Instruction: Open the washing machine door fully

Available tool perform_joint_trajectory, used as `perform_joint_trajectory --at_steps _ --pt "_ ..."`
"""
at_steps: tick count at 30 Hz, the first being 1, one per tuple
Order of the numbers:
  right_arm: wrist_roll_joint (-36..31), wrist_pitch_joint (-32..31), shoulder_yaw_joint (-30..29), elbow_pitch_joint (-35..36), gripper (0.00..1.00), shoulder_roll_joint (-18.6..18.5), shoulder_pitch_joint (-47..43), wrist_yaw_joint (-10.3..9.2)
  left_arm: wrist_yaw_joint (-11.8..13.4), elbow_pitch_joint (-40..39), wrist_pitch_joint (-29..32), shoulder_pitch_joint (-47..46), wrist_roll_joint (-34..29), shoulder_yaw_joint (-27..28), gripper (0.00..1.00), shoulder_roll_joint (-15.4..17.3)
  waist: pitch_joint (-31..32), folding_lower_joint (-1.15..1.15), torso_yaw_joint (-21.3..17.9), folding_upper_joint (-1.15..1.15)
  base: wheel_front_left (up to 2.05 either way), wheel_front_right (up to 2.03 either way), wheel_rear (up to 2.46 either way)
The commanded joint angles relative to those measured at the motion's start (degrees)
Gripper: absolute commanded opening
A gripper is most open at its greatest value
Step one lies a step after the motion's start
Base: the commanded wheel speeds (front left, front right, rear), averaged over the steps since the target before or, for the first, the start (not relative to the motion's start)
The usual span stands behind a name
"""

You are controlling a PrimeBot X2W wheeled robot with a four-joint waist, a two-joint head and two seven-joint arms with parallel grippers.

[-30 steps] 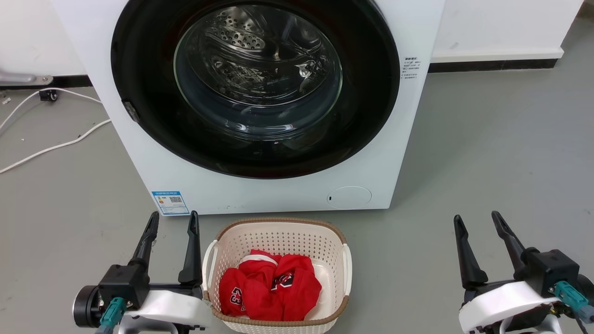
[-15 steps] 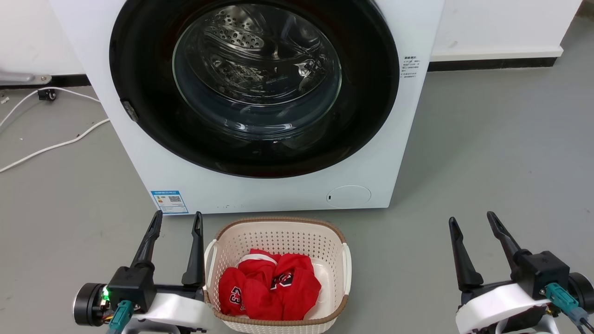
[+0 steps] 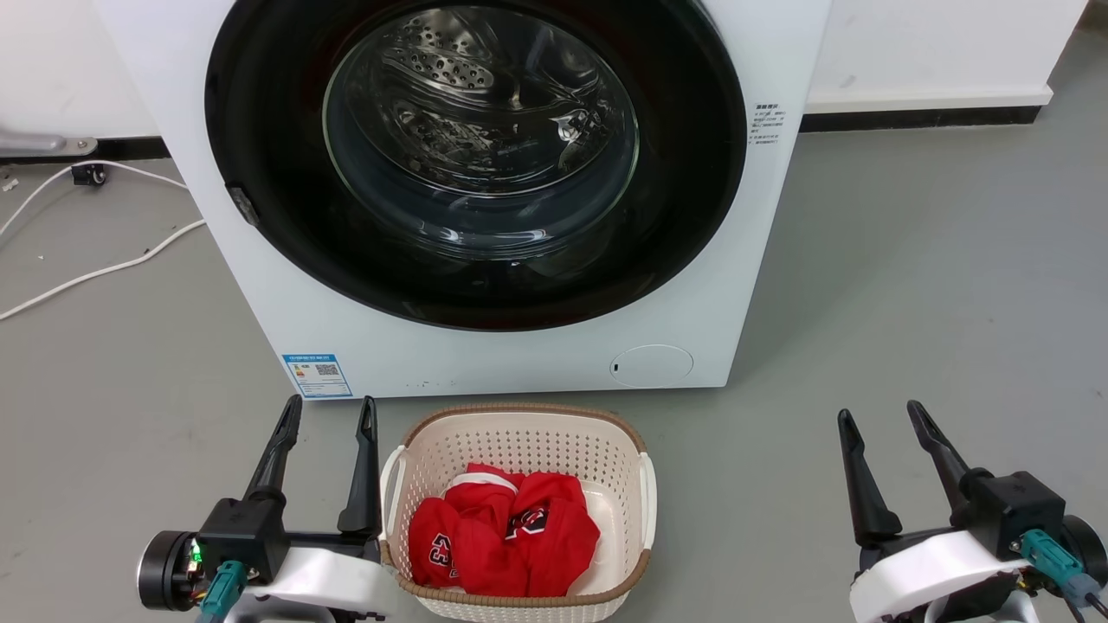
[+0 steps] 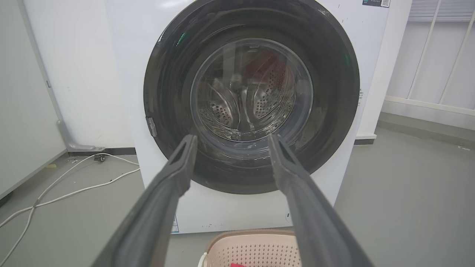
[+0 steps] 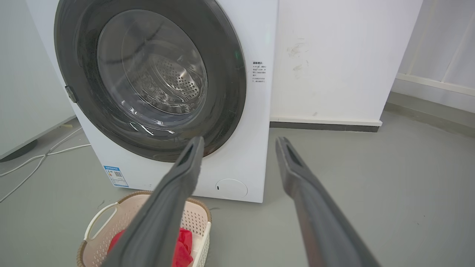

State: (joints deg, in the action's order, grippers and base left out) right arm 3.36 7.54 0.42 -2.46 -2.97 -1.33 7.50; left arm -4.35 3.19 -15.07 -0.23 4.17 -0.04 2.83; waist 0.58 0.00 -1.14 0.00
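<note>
A smooth grey floor (image 3: pixel 909 277) carries a white washing machine (image 3: pixel 485 368). Just in front of it sits a cream perforated laundry basket (image 3: pixel 519 446) with a brown rim. Left of the machine, white cables (image 3: pixel 95 275) trail across the floor

Left of the basket (image 3: pixel 519 410) we see the left gripper (image 3: pixel 331 401): two long, tapering matte-black fingers set in a black boxy block, which carries a small green light and a teal plug with thin wires. On the block's side away from the basket sits a round black cap; toward the basket, a smooth white shell. Right of the basket, the right gripper (image 3: pixel 878 411) is built alike, its teal plug ending in a dark cable. Up close, we find the fingers (image 4: pixel 165 200) grey, with a narrow groove near each tip.
</note>
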Motion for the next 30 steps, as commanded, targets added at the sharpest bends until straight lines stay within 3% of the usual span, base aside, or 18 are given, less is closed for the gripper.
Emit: perform_joint_trajectory --at_steps 1,2,4,9,11,16,18,26,30 --pt "0.60 0.12 -0.14 -0.32 1.00 0.17 0.62 -0.02 0.31 -0.01 -0.15 0.56 0.12 -0.11 1.00 0.09 0.00 0.00 0.02 0.00 0.00 0.00 0.00" --pt "0.63 0.10 -0.15 -0.41 0.44 0.17 0.70 -0.02 0.32 -0.02 -0.15 0.57 0.14 -0.12 1.00 0.09 0.00 0.00 0.02 0.00 0.00 0.00 0.00" --pt "0.47 -0.01 -0.09 -0.69 0.00 0.17 0.79 -0.02 0.39 -0.06 -0.15 0.58 0.17 -0.14 1.00 0.09 0.00 0.00 0.01 0.00 0.00 0.00 0.00" --pt "2.11 0.76 0.07 -1.16 0.00 0.17 1.03 -0.02 0.50 -0.07 -0.15 0.55 0.27 -0.12 1.00 0.09 -0.02 0.00 -0.03 0.00 0.00 0.00 0.00" --pt "6.10 1.71 0.16 -1.48 0.00 0.17 1.16 -0.02 0.45 -0.02 -0.15 0.54 0.29 -0.08 1.00 0.09 -0.03 0.00 -0.07 0.00 0.00 0.00 0.00" --pt "29.44 4.98 1.36 -4.60 0.00 0.18 1.84 -0.02 0.56 0.15 -0.15 0.59 0.82 -0.01 1.00 0.08 -0.03 0.00 -0.23 0.00 0.00 0.00 0.00" --pt "32.75 5.55 1.51 -5.40 0.00 0.14 2.14 -0.02 0.59 0.14 -0.15 0.56 0.94 -0.03 1.00 0.08 -0.08 0.00 -0.26 0.00 0.00 0.00 0.00" --pt "61.36 7.57 2.00 -8.30 0.00 0.13 6.52 -0.01 1.03 -0.06 -0.15 -0.56 1.53 -0.22 1.00 0.09 -1.19 0.00 -0.49 0.00 0.00 0.00 0.00" --pt "71.39 7.55 -0.65 -8.15 0.00 0.12 11.02 -0.01 1.40 -0.84 -0.15 -1.61 1.77 -0.12 1.00 0.08 -3.21 0.00 -0.86 0.00 0.00 0.00 0.00"
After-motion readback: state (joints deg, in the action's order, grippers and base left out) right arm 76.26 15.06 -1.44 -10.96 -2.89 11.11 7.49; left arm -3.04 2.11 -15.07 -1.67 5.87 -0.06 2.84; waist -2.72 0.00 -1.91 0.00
